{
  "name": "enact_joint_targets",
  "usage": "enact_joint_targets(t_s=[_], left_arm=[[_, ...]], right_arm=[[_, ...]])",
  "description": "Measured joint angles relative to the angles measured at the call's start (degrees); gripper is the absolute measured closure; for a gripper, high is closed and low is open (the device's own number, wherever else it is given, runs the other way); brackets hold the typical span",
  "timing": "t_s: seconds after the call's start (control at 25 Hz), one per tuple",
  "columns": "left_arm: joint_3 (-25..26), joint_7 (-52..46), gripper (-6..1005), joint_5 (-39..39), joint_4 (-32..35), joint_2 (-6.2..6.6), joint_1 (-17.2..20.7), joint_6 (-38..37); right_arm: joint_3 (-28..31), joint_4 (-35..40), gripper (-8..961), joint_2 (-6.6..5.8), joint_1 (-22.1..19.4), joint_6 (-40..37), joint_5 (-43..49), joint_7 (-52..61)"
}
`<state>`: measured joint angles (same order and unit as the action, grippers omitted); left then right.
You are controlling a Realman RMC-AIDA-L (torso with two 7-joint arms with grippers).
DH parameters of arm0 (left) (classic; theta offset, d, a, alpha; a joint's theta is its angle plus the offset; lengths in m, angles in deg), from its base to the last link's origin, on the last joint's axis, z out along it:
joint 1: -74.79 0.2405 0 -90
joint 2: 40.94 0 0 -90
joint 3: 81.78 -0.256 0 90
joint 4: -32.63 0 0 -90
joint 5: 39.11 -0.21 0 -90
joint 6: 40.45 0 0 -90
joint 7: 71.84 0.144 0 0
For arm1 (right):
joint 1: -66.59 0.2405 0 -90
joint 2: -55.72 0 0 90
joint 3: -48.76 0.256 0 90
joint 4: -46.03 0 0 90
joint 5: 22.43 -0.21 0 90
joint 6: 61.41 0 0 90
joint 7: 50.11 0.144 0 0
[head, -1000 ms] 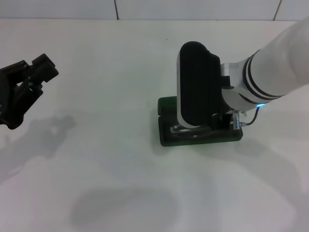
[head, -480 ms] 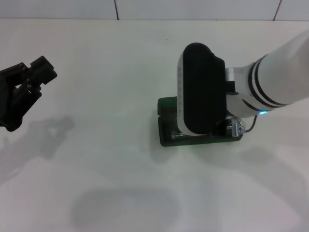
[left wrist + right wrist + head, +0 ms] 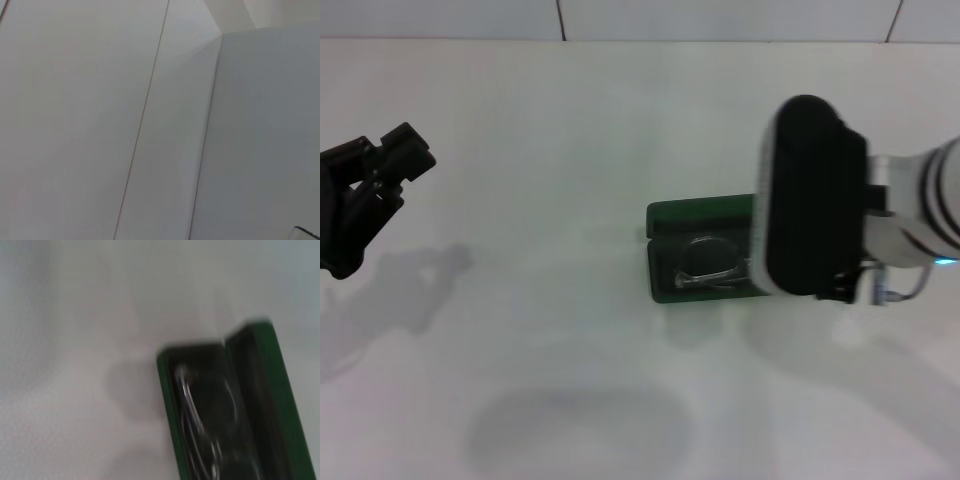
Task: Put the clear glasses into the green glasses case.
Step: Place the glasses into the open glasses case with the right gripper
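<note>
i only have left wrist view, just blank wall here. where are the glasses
Observer: The glasses lie inside the open case on the table.
Operator: is the right arm on them
Observer: No. The right arm sits beside the case on the robot's right, covering that end in the head view.
Operator: and my left gripper
Observer: The left gripper hangs far off on the robot's left, away from the case.
</note>
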<state>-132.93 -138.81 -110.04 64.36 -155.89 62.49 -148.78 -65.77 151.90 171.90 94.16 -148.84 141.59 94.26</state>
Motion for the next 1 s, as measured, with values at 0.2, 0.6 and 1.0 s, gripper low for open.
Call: enact_joint_targets(t_s=[0.2,0.6,1.0], left_arm=[[-0.1,0.0,852,0.0,0.0,-0.07,-0.2,0.0],[-0.2,0.0,852,0.0,-0.1,-0.2,-0.5,0.0],[-0.1,0.1,851,0.0,-0.9,-0.19,-0.6,0.1]], right_arm=[[1.0,-0.4,695,0.0,-1.7,-0.6,2.5,1.4],[4.5,-8.0,842,-0.06,-1.2,2.5,3.7,1.9],[4.5,-13.5,918,-0.17,-0.8,8.1,3.4,1.5]])
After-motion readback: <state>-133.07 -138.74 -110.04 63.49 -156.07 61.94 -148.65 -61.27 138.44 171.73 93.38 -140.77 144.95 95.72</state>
